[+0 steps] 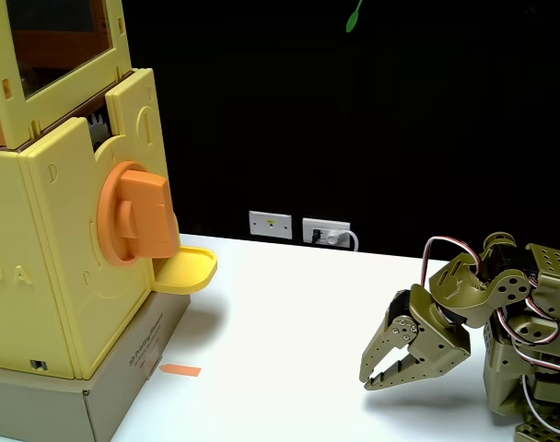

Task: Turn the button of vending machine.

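The vending machine [73, 276] is a tall pale-yellow plastic box with an orange-tinted window at the top, standing at the left of the fixed view. On its right-facing side sits the button [137, 214], a big orange disc with a thick raised bar standing roughly upright. Just below it a small yellow tray [188, 269] juts out. My olive-green gripper [372, 379] hangs low over the white table at the lower right, far from the button, pointing left and down. Its fingertips are nearly together with nothing between them.
The machine stands on a grey cardboard box [96, 405] with an orange tape strip [180, 370] beside it on the table. White wall sockets [298, 227] with a cable sit at the table's far edge against a black backdrop. The folded arm [524, 341] fills the lower right corner.
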Controlling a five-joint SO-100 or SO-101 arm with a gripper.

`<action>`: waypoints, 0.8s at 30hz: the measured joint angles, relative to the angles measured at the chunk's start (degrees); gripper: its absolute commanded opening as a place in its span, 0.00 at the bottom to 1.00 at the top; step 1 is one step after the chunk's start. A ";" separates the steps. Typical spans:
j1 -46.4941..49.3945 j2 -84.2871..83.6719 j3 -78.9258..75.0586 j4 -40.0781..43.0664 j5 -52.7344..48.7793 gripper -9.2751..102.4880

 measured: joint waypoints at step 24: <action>-1.49 0.00 0.00 -1.67 0.97 0.07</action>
